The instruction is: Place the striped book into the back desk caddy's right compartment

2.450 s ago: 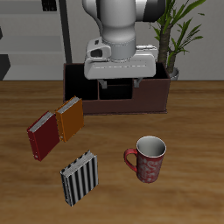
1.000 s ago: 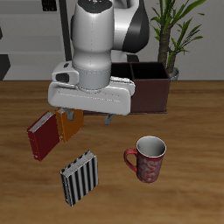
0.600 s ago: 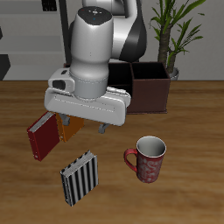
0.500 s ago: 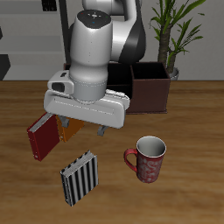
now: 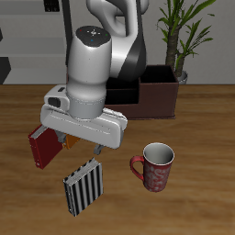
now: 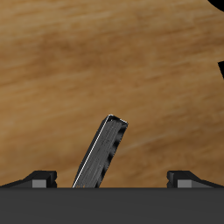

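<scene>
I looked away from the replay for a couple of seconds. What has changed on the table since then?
The arm swung forward from over the caddy and came down, so the tool now hangs open just above the striped book, not gripping it. The book, the red book, the mug and the caddy have not moved. The orange book is now hidden behind the arm.

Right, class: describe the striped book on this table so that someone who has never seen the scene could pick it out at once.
Start at the wooden table and find its front edge, nearest the exterior camera. The striped book stands upright there, beside the red mug and just below the end effector. Unlike the dark red book farther back, its cover bears black-and-white stripes.
</scene>
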